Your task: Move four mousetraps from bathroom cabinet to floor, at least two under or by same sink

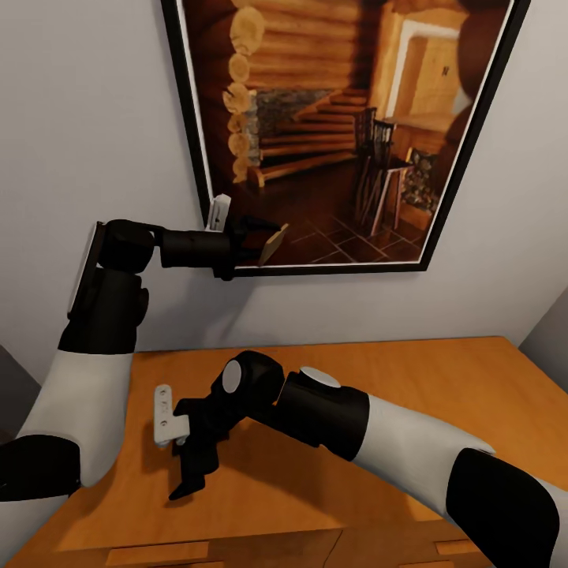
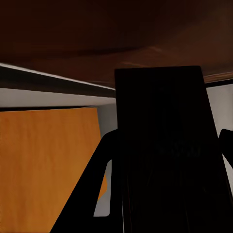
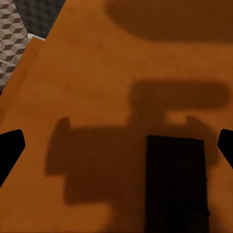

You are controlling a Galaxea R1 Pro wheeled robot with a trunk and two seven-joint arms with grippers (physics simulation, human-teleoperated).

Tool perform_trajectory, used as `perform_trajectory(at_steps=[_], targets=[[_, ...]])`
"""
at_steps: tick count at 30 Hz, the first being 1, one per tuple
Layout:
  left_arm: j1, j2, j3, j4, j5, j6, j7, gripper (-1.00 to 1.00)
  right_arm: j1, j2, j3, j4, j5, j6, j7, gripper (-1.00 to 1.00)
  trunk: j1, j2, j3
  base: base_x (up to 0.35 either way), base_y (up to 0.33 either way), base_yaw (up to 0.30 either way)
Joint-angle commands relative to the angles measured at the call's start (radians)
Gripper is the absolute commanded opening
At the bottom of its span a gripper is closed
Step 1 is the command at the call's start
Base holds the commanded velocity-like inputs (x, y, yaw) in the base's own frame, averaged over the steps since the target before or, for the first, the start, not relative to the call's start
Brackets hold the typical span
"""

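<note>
Best to carry level, turn off the cabinet (image 1: 410, 379) slowly, lower toward the bathroom floor (image 3: 19, 34) by the sink before any release. Left end effector (image 1: 264, 243) raised at the framed picture (image 1: 339, 118) above the rear-left edge — pinching a mousetrap (image 1: 273, 243). Right end effector (image 1: 189, 473) low over the front-left corner, spread wide, empty — dark flat piece (image 3: 177, 184) in its wrist view, unclear what.

Flat dark slab (image 2: 165, 150) fills view centre, gripper fingers (image 2: 85, 204) flanking; orange cabinet top (image 2: 43, 165) beyond, dark picture frame (image 2: 48, 82) above.
</note>
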Motion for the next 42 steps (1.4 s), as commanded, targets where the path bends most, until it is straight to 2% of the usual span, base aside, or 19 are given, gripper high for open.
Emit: perform_trajectory(at_steps=[1, 14, 27, 42], targets=[[-0.001, 0.0, 0.0, 0.0, 0.008, 0.003, 0.008, -1.0, -0.001, 0.0, 0.0, -0.001, 0.008, 0.003, 0.007, 1.0, 0.0, -0.001, -0.001, 0.0, 0.0, 0.0], [0.0, 0.003, -0.001, -0.001, 0.008, 0.003, 0.009, -1.0, -0.001, 0.0, -0.005, -0.001, 0.002, 0.006, 0.007, 1.0, 0.0, -0.001, -0.001, 0.0, 0.0, 0.0], [0.0, 0.004, -0.001, -0.001, 0.008, 0.003, 0.01, -1.0, -0.001, -0.025, -0.007, 0.001, 0.001, 0.009, 0.005, 1.0, 0.0, -0.001, -0.001, 0.0, 0.0, 0.0], [0.0, 0.005, -0.001, 0.0, 0.008, 0.003, 0.009, -1.0, -0.001, -0.027, -0.007, 0.004, 0.004, 0.01, 0.003, 1.0, 0.0, -0.001, -0.001, 0.0, 0.0, 0.0]])
